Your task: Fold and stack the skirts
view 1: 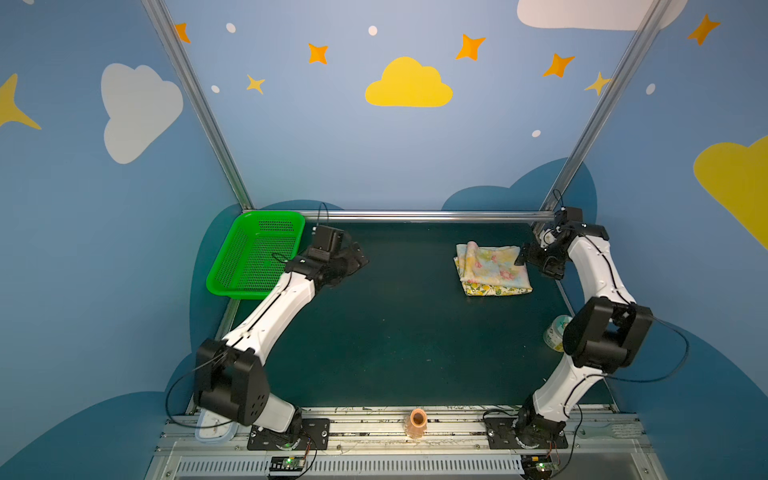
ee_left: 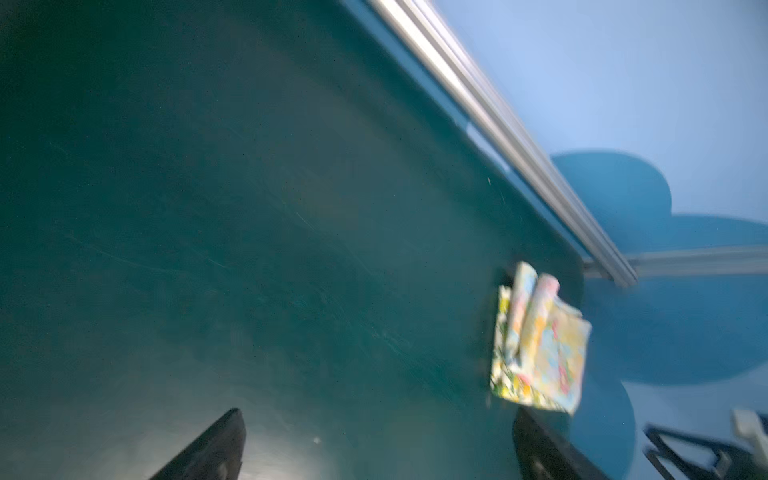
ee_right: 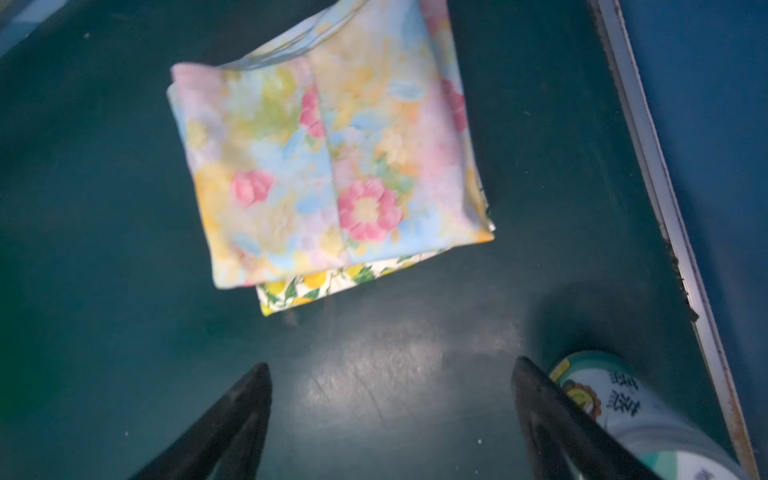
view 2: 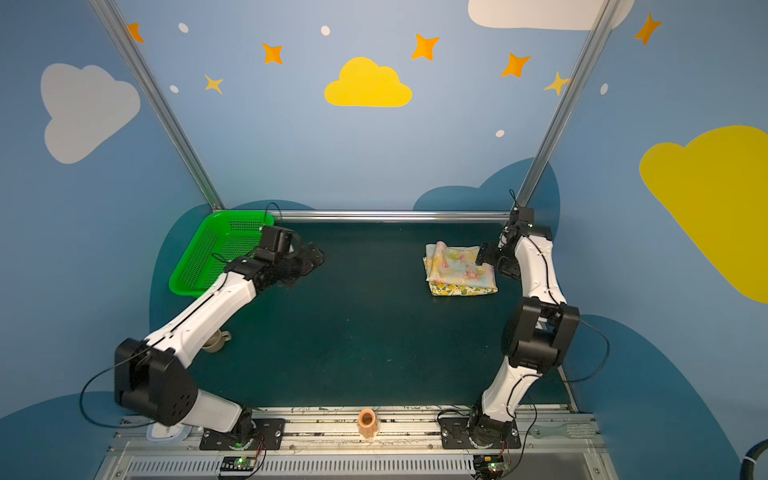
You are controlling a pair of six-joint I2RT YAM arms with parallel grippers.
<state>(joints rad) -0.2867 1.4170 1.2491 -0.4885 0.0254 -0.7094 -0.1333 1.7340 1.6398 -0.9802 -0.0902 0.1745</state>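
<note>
Flowered skirt (ee_right: 332,158) sits folded on the lemon skirt (ee_right: 316,286) at the far right of the surface (view 1: 395,332), so the stack looks basically done, just a strip of lemon print peeking out. Your left claw (ee_left: 378,415) and right claw (ee_right: 390,365) are both spread wide, holding nothing, the right one just beside the pile. I'd lift it straight up before swinging away so you don't drag the top fold.
</note>
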